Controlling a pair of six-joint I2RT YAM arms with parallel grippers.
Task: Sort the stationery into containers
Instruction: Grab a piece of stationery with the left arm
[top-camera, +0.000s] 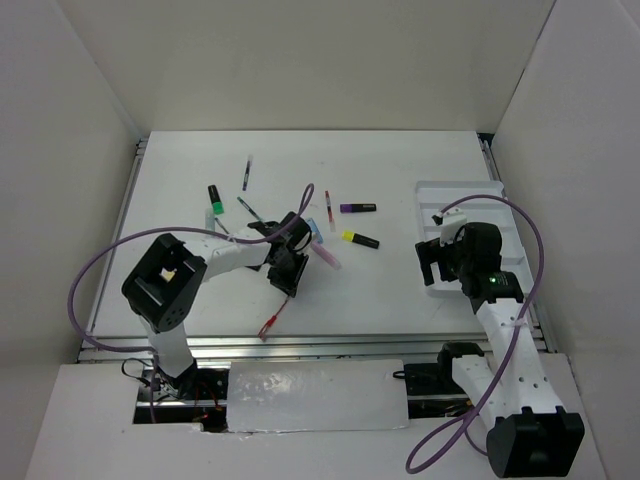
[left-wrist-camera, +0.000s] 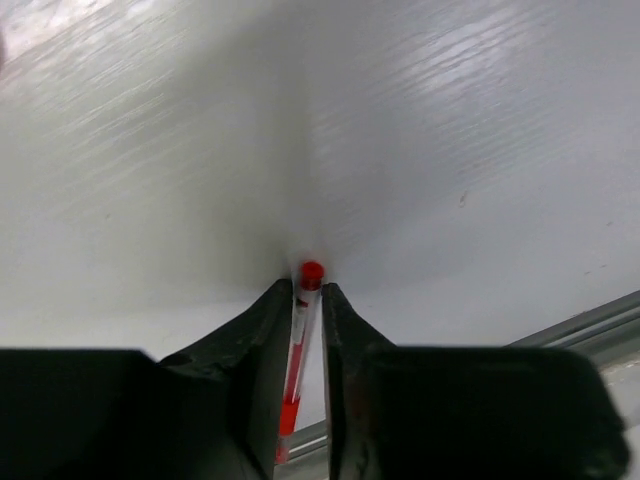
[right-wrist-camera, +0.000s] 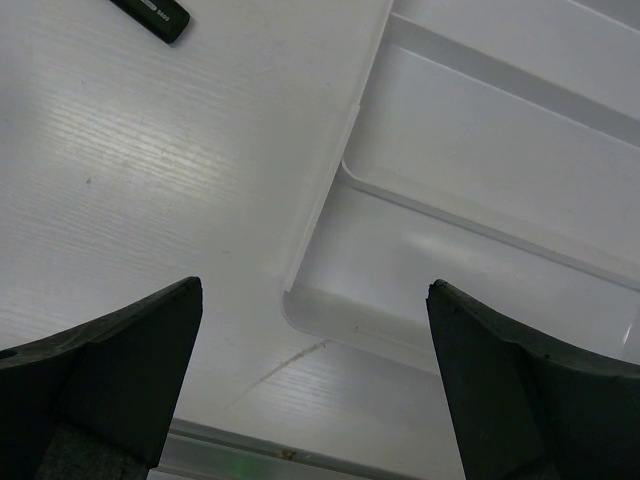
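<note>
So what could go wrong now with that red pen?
The left gripper pinches the thin red pen close to its cap end, so the long part may droop or slip out when lifted. The pink marker lies right beside that gripper and could get knocked. The tray is across the table, so a loose pen might drop on the way.

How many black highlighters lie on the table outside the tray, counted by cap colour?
Green-capped highlighter: 1
Purple-capped highlighter: 1
Yellow-capped highlighter: 1
Total: 3
</note>
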